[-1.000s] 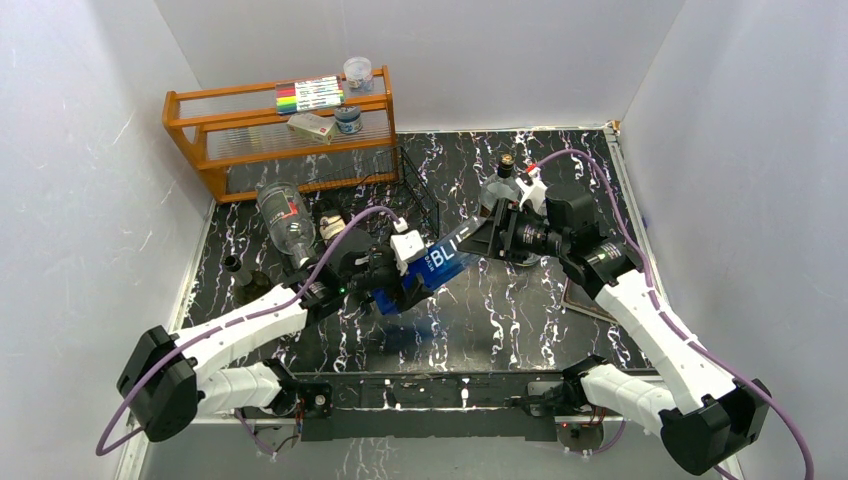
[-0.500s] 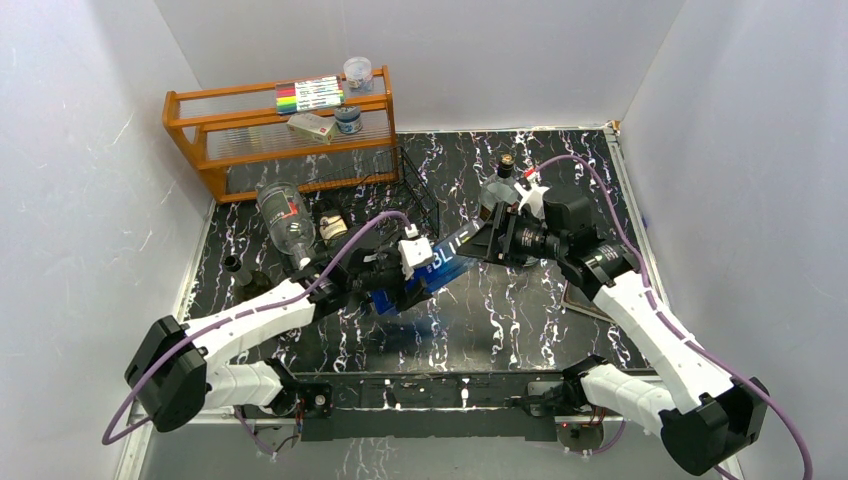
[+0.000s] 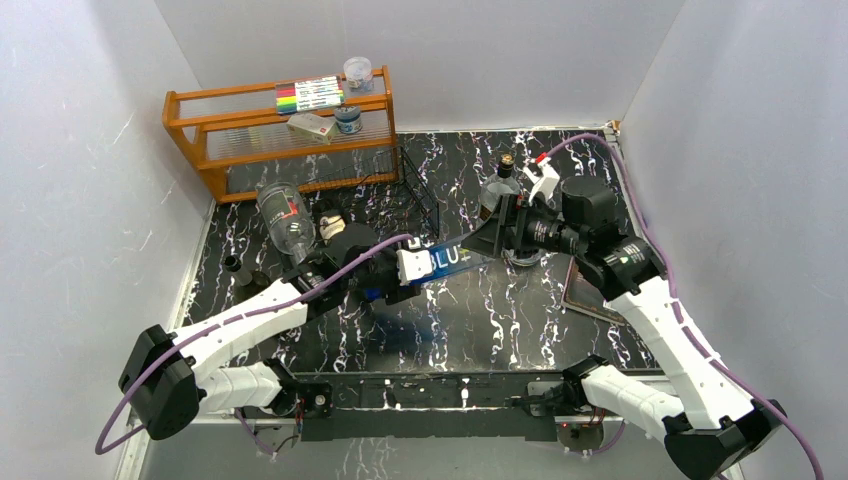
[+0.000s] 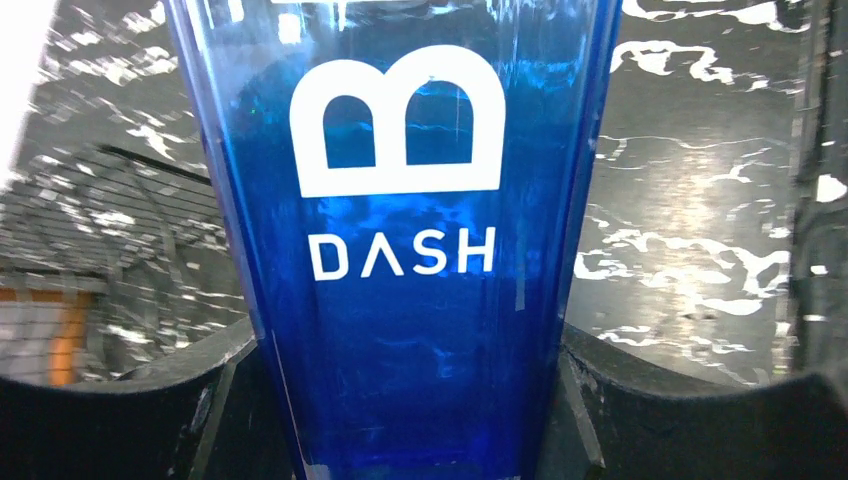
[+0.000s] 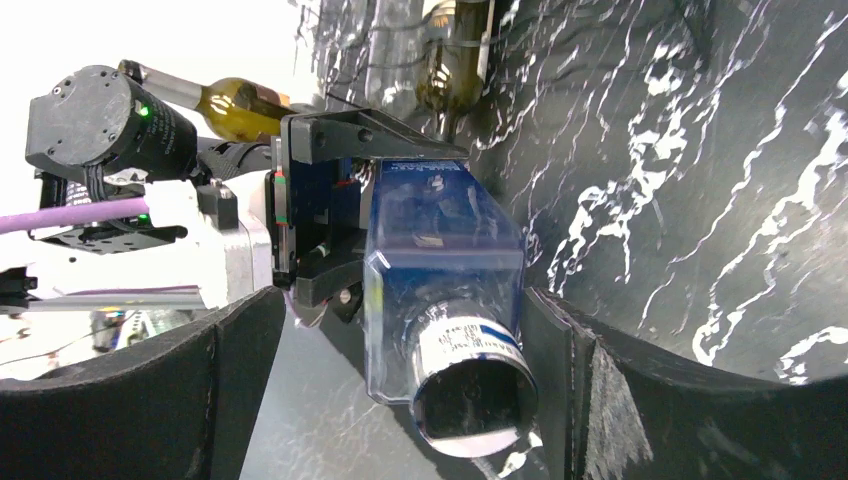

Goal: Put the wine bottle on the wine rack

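Here, the translucent blue square-sided bottle [image 3: 450,258] hung above the middle of the black marbled table [image 3: 500,320], tilted neck end up, with its long axis running from near left to far right. The left gripper [image 3: 405,270] was pinching its base end, fingers pressed against both flat sides. The right gripper [image 3: 495,242] looked spread around the neck end, with a gap beside one finger. The low black wire rack [image 3: 418,190] lay to the far left of the bottle, nearer the left arm, so that arm seemed better placed to carry it over. A clear glass bottle [image 3: 284,218] lay at the rack's left end; whether a cradle held it I could not tell. The orange wooden shelf [image 3: 230,116] beyond held a pack of coloured markers [image 3: 308,95].
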Robot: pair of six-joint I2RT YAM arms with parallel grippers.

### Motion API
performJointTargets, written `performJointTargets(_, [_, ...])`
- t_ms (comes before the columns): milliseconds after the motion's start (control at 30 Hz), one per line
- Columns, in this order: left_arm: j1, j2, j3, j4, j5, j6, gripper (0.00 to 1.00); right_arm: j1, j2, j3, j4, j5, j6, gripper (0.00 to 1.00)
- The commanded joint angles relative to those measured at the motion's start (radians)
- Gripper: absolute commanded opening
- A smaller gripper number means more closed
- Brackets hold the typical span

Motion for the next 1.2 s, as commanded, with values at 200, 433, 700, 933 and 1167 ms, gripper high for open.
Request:
performJointTargets(200, [-0.003,-0.071,0.192,0.119,-0.038,0.468,0.11,-0.004,0.051,0.318,-0.195,0.056,-0.327,0.98])
performJointTargets(433, [-0.012,-0.048,0.228,0.120,-0.097,0.633,0.11,-0.004,0.138,0.401,-0.292,-0.049,-0.437,0.98])
performJointTargets(700, [-0.054,0.018,0.255,0.125,-0.140,0.775,0.13,0.015,0.226,0.245,-0.299,-0.109,-0.434,0.98])
performJointTargets(933, [-0.074,0.013,0.275,0.124,-0.182,0.818,0.15,0.190,0.270,0.210,-0.255,0.089,-0.357,0.94])
performJointTargets(1167, [-0.075,-0.002,0.263,0.134,-0.214,0.803,0.15,0.226,0.263,0.209,-0.240,0.154,-0.330,0.63])
